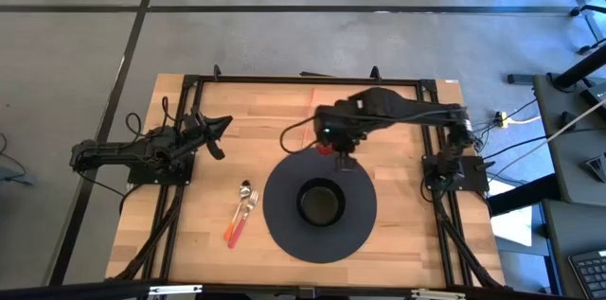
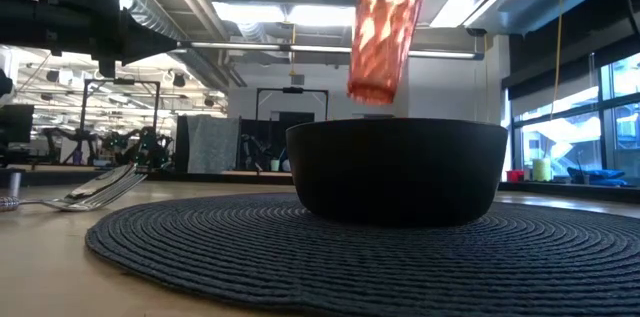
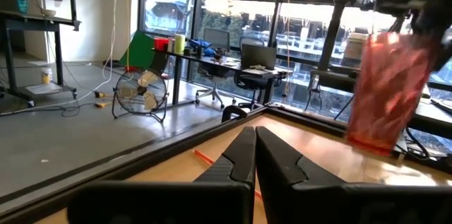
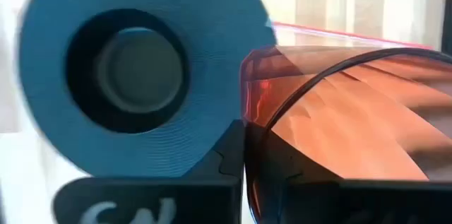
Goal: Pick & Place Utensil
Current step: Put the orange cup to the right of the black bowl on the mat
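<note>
- The right gripper [image 1: 343, 155], at the centre of the high view, has its fingers clamped on the rim of a translucent red ribbed plastic cup [image 2: 385, 32], which hangs in the air above the far edge of the round dark woven placemat [image 1: 284, 224].
- A black round bowl [image 1: 320, 202] sits in the middle of that mat; the cup is above and behind it, not touching it.
- The utensils, a metal spoon and fork with orange-red handles [image 1: 241, 217], lie on the wood just left of the mat, untouched.
- The left gripper [image 3: 253, 155] waits at the left of the high view, fingers together and empty.
- To do this step well, I judge the cup should travel upright and be set down clear of the bowl, since a rim grip can let it swing.
- The surface is a light wooden table [image 1: 189, 234] in a black frame; beyond it lies an open workshop with grey floor, large windows, desks and a floor fan [image 3: 141, 93].
</note>
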Tool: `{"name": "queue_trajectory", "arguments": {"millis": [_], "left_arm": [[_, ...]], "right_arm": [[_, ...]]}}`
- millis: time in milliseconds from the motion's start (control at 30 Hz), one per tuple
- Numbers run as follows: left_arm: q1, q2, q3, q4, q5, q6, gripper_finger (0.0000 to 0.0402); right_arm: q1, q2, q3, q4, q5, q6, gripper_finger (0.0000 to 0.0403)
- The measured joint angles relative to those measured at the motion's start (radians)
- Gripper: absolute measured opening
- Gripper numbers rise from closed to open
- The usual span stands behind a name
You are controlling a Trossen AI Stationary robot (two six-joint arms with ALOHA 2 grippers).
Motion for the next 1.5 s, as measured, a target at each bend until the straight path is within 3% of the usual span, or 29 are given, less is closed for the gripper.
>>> {"name": "queue_trajectory", "arguments": {"millis": [367, 833, 1133, 1500], "left_arm": [[0.0, 0.0, 0.0, 0.0, 0.0, 0.0, 0.0004], [0.0, 0.0, 0.0, 0.0, 0.001, 0.0, 0.0004], [0.0, 0.0, 0.0, 0.0, 0.001, 0.0, 0.0004], [0.0, 0.0, 0.0, 0.0, 0.001, -0.001, 0.0004]], "right_arm": [[0.149, -0.18, -0.064, 0.002, 0.002, 0.212, 0.0009], [0.314, -0.45, -0.554, 0.001, -0.075, 0.494, 0.0009], [0.425, -0.433, -0.7, 0.053, -0.075, 0.542, 0.0009], [0.5, -0.367, -0.748, 0.109, -0.018, 0.563, 0.0009]]}}
